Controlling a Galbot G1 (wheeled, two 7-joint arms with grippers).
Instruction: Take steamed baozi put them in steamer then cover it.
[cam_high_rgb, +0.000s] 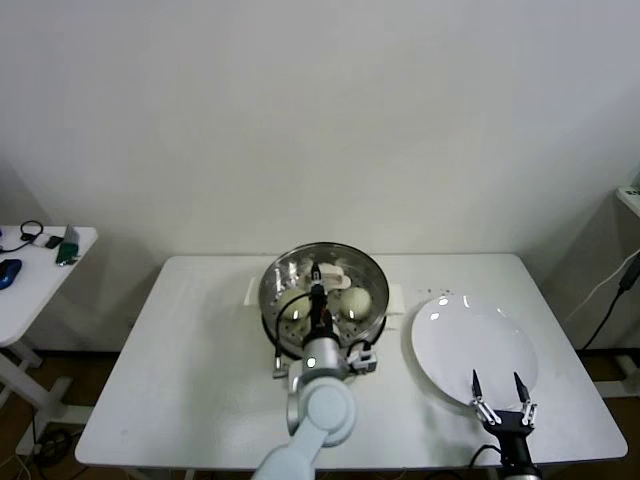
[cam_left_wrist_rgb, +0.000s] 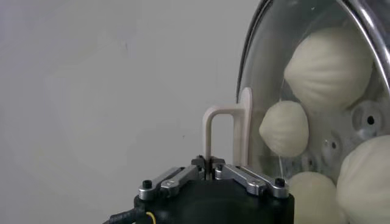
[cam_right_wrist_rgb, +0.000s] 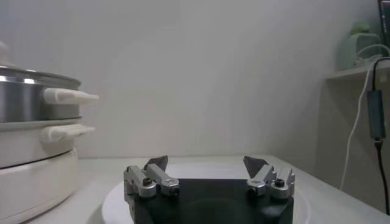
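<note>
The 4 buns (cam_left_wrist_rgb: 329, 64) sit inside the steamer (cam_high_rgb: 275, 280). The left gripper (cam_left_wrist_rgb: 211, 163) has its fingers clamped on the lid (cam_left_wrist_rgb: 226, 131) handle, lid seemingly on. The right gripper (cam_high_rgb: 497, 387) waits over the plate (cam_high_rgb: 445, 345), fingers apart. Only letting go looks left.

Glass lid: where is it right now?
The glass lid sits on the steamer at table centre in the head view, over the baozi, with the left gripper shut on its white handle.

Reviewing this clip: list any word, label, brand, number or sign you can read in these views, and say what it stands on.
None can be read.
Steamer, cover, baozi, white plate: no print visible on any.
Items on the side table and the green appliance on the shelf: too small to tell whether they carry any text.
</note>
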